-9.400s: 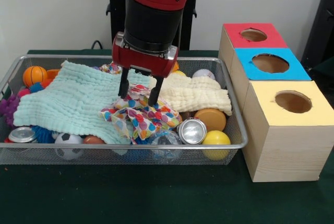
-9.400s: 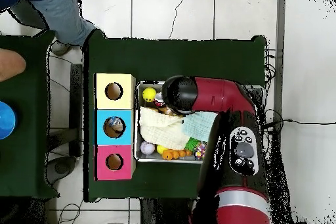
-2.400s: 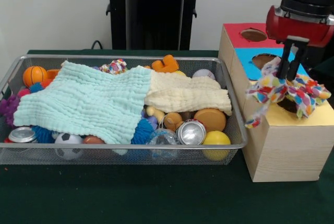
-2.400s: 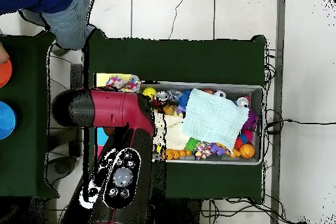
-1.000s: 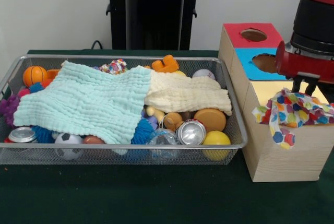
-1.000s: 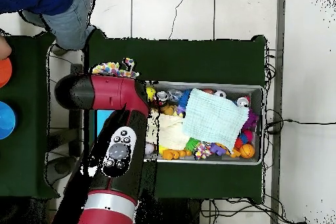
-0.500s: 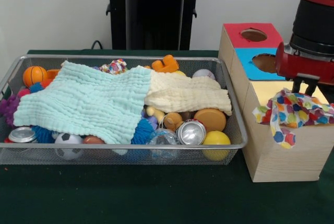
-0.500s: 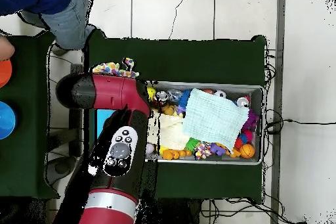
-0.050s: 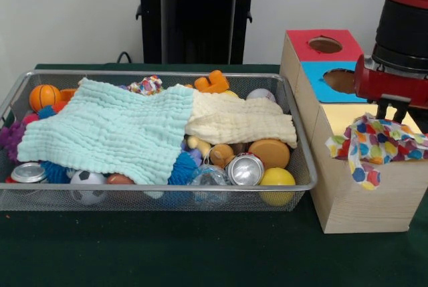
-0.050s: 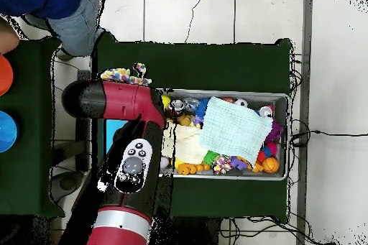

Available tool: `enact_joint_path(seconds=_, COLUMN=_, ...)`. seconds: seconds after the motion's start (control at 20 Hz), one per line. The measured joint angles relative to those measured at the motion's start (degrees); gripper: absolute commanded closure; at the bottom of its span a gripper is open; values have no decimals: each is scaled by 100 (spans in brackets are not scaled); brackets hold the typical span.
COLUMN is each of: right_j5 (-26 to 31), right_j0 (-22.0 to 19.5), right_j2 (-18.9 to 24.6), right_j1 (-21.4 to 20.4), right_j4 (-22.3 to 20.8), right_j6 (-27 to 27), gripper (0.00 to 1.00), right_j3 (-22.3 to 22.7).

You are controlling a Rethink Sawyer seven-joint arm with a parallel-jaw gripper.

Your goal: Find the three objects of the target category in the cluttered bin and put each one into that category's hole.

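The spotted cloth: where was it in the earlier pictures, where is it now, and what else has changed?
The gripper picked the spotted cloth out of the middle of the wire bin and carried it to the yellow-topped box, where it now lies across the top, one end hanging down the front. The green cloth and the cream cloth stayed where they were.

I see a wire-mesh metal bin with a shiny rim. Inside it lie a crinkled mint cloth and, at three o'clock from it, a cream waffle cloth. A glossy metal can lid catches light. The boxes show matt raw wood sides, with a soft dotted cloth draped on top.
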Motion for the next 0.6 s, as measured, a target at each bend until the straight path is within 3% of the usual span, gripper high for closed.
enact_joint_path(seconds=0.6, right_j5=0, right_j0=113, right_j2=2, right_j1=-135, right_j4=35, right_j6=0, gripper=100, right_j3=337)
